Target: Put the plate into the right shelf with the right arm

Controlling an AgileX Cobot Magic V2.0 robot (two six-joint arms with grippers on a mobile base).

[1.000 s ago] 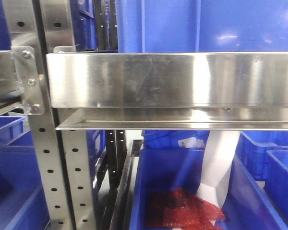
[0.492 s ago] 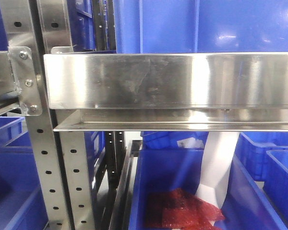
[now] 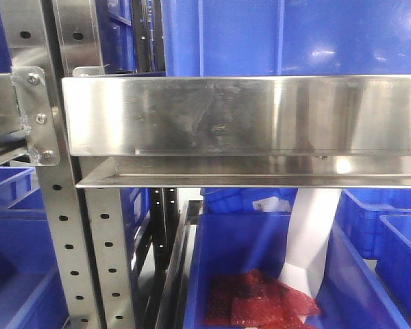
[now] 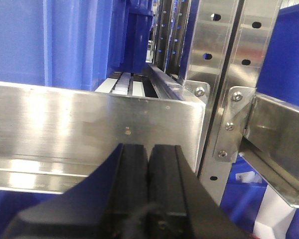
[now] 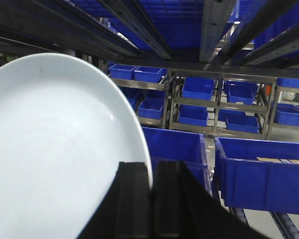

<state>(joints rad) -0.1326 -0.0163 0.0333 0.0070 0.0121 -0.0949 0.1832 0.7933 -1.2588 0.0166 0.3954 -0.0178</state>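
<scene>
In the right wrist view my right gripper point(image 5: 150, 174) is shut on the rim of the white plate point(image 5: 55, 149), which fills the left half of that view, held on edge under dark shelf rails. The steel shelf ledge point(image 3: 246, 113) spans the front view, with perforated uprights point(image 3: 61, 226) at left and blue bins above and below. My left gripper point(image 4: 148, 157) is shut and empty, close in front of the steel ledge point(image 4: 89, 124) near its right corner. Neither gripper nor the plate shows in the front view.
A blue bin point(image 3: 260, 260) below the ledge holds red bubble wrap point(image 3: 260, 301) and a white sheet point(image 3: 312, 240). Blue bins point(image 5: 261, 174) sit ahead of the right gripper, with more bin racks point(image 5: 209, 99) beyond. A bracketed upright point(image 4: 229, 99) stands right of the left gripper.
The front view has shifted slightly: the ledge and upright moved a little left in frame in the first half second, then stayed still.
</scene>
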